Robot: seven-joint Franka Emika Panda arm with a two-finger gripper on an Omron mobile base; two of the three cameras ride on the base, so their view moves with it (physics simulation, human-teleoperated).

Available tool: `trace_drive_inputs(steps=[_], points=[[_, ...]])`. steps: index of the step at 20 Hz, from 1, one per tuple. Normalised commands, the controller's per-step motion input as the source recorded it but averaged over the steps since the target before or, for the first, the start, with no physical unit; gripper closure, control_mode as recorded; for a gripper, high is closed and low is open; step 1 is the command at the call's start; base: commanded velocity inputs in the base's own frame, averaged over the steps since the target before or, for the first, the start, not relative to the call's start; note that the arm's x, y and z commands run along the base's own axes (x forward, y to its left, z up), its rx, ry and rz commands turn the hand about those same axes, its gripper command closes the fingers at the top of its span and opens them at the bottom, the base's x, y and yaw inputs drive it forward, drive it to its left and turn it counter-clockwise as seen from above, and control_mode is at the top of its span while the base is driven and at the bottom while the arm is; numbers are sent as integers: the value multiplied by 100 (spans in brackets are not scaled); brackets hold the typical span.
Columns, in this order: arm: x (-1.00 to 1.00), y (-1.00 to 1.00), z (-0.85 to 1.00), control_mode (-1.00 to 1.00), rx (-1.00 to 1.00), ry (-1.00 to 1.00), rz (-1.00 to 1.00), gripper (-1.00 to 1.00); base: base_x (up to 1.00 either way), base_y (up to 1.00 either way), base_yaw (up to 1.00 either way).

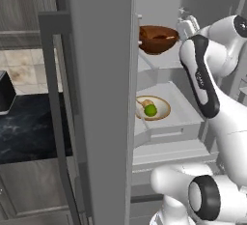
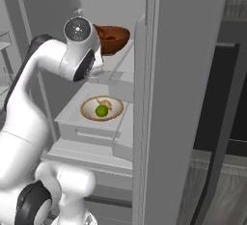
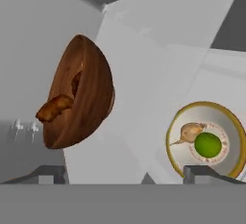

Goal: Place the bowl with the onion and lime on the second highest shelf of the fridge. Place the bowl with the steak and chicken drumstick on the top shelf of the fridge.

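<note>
Fridge interior seen past the open door point(image 1: 96, 98), which fills the centre-left of the left base view. The brown bowl point(image 1: 157, 38) sits on the top shelf point(image 1: 159, 61) in the upper middle of that frame; in the right base view it is at upper centre point(image 2: 112, 38), partly behind the arm's joint. In the hand view it occupies the left half point(image 3: 79, 100), seen on its side because of camera roll, with a brownish piece that may be the chicken drumstick point(image 3: 54, 108) at its rim and a darker piece, likely the steak point(image 3: 76, 83), deeper inside; the two are hard to tell apart. The cream bowl point(image 1: 153, 107) with tan rim rests on the second highest shelf point(image 1: 185, 110), the lipped tray, at centre frame; it holds the lime point(image 1: 150, 110) and the onion point(image 1: 146, 104), touching or just beside each other. Same bowl at centre-left of the right base view point(image 2: 102, 108) and lower right of the hand view point(image 3: 207, 139). The gripper point(image 3: 124, 174) has both fingertips spread wide at the bottom of the hand view, apart from the brown bowl and holding nothing
</note>
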Motion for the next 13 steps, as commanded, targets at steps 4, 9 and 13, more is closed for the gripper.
trace_drive_inputs(steps=[4, 9, 13], points=[[-100, 30, -81, -100, -18, 0, 0, -100, 0, 0, 0], [-100, 33, -90, -100, -23, 0, 0, -100, 0, 0, 0], [-100, 34, -73, -100, -18, 0, 0, -100, 0, 0, 0]])
